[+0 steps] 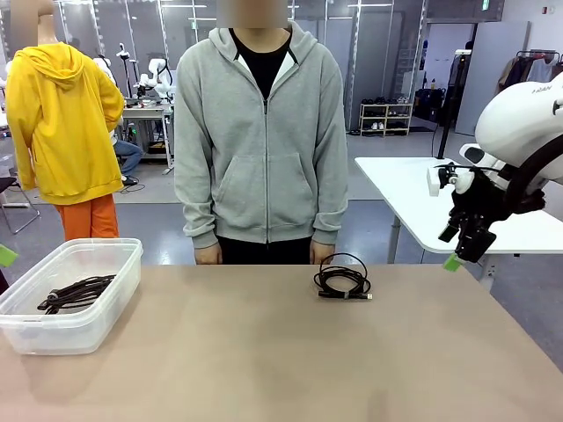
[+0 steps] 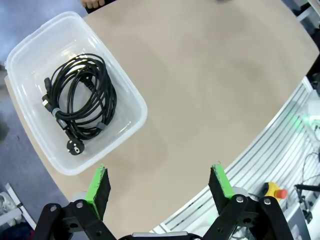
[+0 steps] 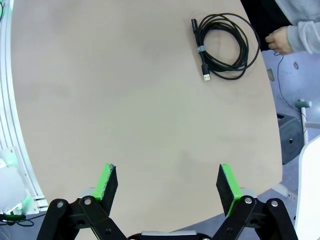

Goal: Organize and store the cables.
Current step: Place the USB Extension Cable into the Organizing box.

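Two tools are in my feeds, and both have their fingers spread wide with nothing between the green pads. From the left wrist camera I see the left tool (image 2: 160,187) hanging above the table (image 2: 210,100), just past the near corner of the clear plastic bin (image 2: 131,125), touching nothing. From the right wrist camera the right tool (image 3: 167,186) is likewise held over bare tabletop, well apart from the loose cable (image 3: 223,46); in the front view it (image 1: 466,246) sits up off the table's right edge, at the end of the white arm. The bin (image 1: 97,325) stands at the left end of the table and holds two bundled cables (image 2: 80,97): thick black cord wound in several loops, bound with pale ties, a round plug lying toward the bin's near wall and a squarer connector at the opposite side of the coil. Right of the bin, near the table's far edge, the loose cable (image 1: 343,280) lies flat, a thinner black cord in a neat coil held by a small tie, its two slim plugs apart. A person in a grey hoodie (image 1: 261,141) stands just behind that coil, one hand (image 3: 280,40) close to it but not touching.
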Motion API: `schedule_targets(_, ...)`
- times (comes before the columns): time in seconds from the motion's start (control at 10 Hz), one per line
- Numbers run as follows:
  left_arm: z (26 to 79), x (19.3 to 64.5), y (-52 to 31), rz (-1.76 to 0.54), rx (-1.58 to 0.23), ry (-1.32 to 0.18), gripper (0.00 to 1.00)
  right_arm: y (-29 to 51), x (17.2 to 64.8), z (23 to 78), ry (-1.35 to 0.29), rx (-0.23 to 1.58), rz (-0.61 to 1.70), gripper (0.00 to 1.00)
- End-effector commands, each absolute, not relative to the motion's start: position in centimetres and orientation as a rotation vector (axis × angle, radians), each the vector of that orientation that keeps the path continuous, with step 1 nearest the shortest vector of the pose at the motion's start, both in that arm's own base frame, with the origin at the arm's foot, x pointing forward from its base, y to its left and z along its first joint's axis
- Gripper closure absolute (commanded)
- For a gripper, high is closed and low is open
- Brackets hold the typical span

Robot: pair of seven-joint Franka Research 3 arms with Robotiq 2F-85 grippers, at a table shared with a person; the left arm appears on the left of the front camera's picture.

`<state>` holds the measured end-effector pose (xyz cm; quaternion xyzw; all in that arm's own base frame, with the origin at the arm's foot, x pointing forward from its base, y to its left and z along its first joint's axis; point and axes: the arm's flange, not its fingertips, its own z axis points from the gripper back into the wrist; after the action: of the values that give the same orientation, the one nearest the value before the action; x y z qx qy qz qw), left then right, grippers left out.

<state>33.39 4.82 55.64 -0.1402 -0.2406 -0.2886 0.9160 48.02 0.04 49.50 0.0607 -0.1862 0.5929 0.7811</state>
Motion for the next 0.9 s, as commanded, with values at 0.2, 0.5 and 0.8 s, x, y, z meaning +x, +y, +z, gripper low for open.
schedule_targets(0.2, 58.3, 30.0, 2.5, -0.817, -0.174, -0.583, 0.0, 4.8, 52.6, 48.4, -0.324, 0.073, 1.486, 0.0)
schedule_targets(0.5, 57.7, 24.6, 6.1, -1.056, -0.182, -0.71, 0.0, 9.9, 58.3, 46.0, -0.305, 0.121, 1.621, 0.0)
schedule_targets(0.8, 56.3, 23.7, 11.1, -1.087, -0.334, -0.762, 0.0, 14.1, 61.2, 42.5, -0.238, 0.085, 1.694, 0.0)
